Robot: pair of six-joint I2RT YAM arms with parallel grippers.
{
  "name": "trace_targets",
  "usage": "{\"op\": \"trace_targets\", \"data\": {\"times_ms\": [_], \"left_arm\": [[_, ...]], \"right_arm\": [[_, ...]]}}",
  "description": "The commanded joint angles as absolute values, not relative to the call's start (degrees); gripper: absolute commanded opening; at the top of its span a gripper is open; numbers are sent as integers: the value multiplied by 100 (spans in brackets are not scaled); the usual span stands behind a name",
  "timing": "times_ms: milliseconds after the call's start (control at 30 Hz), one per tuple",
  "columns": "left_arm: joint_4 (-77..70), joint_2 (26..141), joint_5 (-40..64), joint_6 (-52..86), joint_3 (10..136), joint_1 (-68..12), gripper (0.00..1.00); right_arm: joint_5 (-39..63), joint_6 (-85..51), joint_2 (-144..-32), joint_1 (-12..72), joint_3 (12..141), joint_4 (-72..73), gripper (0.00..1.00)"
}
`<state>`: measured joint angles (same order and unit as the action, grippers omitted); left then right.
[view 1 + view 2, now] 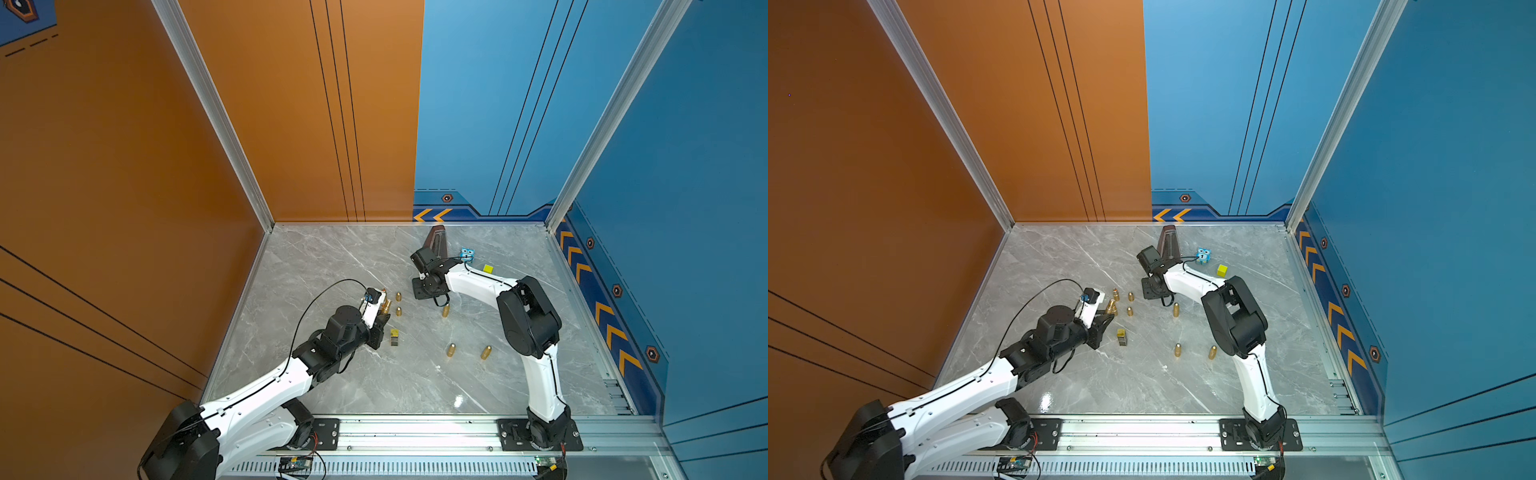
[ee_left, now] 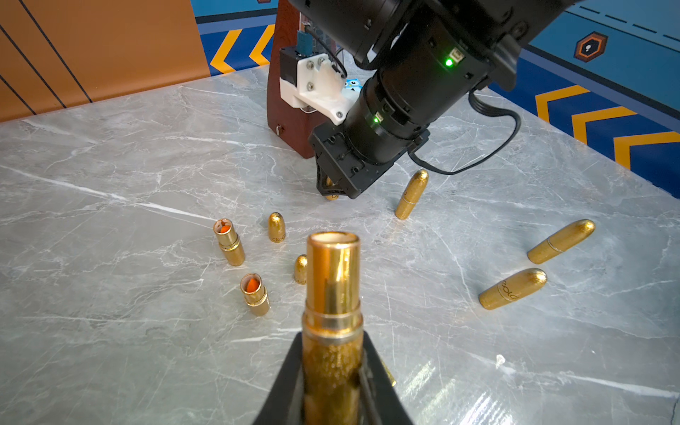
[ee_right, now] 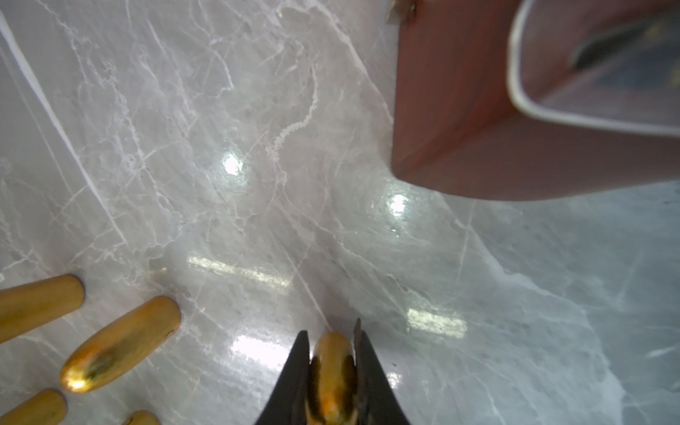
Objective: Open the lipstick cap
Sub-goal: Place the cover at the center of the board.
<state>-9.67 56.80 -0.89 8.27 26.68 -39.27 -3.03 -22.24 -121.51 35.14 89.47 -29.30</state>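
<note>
Over marble, left end effector clamps lipstick; right end effector clamps half-hidden cap.

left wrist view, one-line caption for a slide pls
Left gripper clamps an uncapped gold lipstick; beyond it, the right gripper holds a gold cap.

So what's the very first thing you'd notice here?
The shiny gold lipsticks shaped like bullets, dotted over the grey marble table. Up close, the left gripper holds an uncapped gold tube, and the right gripper pinches a gold cap near the brown pyramid-shaped box at the back.
</note>
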Motion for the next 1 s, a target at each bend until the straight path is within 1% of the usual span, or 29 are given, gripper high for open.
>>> {"op": "trace_targets", "data": {"times_ms": [0,267,567,700,800,933,967], "left_arm": [[-1133,5709,-139,898,2707,-3876,0],[-1127,5718,-114,890,2677,-3876,0],[-1132,5669,-108,879,2646,-3875,0],[-1131,5652,-42,865,2672,-3871,0],[-1129,5634,73,844,2692,-3878,0],[-1134,5651,218,784,2752,-3876,0],[-1128,5675,302,766,2775,-3885,0]], "right_arm": [[-274,-2101,-12262,3498,8837,-2874,19],[-222,-2083,-12300,3511,8755,-2860,24],[-133,-2101,-12262,3516,8771,-2904,35],[-71,-2109,-11927,3524,8763,-2949,41],[-44,-2136,-11474,3532,8711,-3063,48],[23,-2212,-10869,3486,8369,-3154,52],[180,-2244,-10693,3444,8244,-3164,53]]}}
